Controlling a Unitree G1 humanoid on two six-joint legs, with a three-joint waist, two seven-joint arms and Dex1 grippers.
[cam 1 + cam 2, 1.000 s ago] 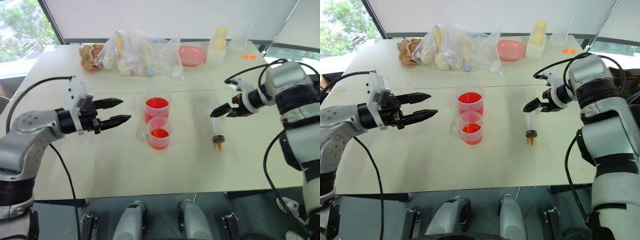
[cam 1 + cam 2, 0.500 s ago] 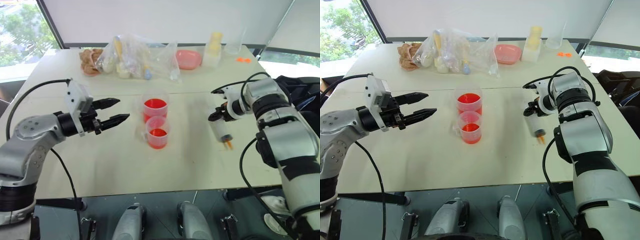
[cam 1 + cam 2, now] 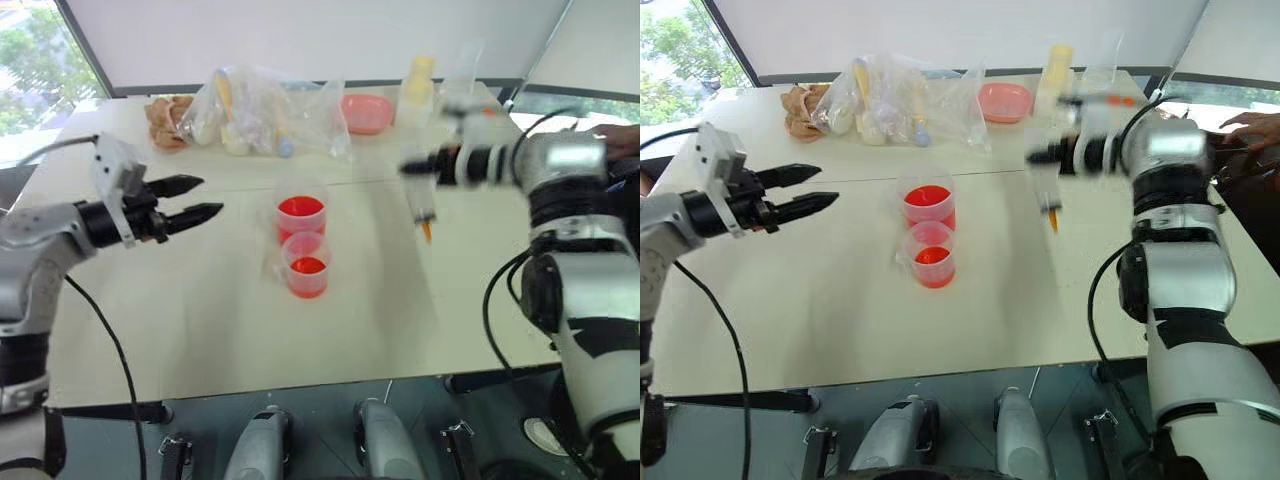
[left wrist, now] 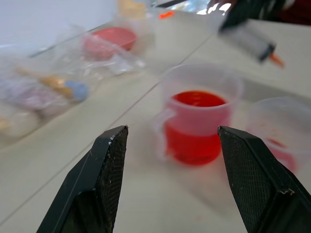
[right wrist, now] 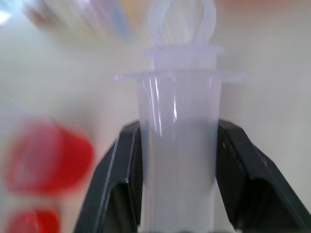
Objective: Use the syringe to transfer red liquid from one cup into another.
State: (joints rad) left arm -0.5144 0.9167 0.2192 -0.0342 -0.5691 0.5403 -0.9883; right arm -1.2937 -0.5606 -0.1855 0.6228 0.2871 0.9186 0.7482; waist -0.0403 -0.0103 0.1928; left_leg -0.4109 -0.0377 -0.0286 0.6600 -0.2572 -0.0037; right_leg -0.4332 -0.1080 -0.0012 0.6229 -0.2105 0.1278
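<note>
At the far edge of the bench (image 3: 200, 330) lie clear bags (image 3: 265, 110), a pink dish (image 3: 366, 112) and a pale bottle (image 3: 418, 85), well apart from two cups: the larger cup (image 3: 301, 214) behind, the smaller cup (image 3: 307, 264) touching its near side, both holding red liquid (image 3: 300, 208). The left pincer (image 3: 190, 200) hangs level and released, left of the cups. The right pincer (image 3: 418, 168), held level to their right, is clenched on one syringe (image 3: 424, 200), orange tip down, clear of the bench.

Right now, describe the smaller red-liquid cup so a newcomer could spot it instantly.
On the white table, two clear cups of red liquid stand together near the middle. The smaller cup is the one nearer the robot, in front of the larger cup: shorter and narrower.
</note>
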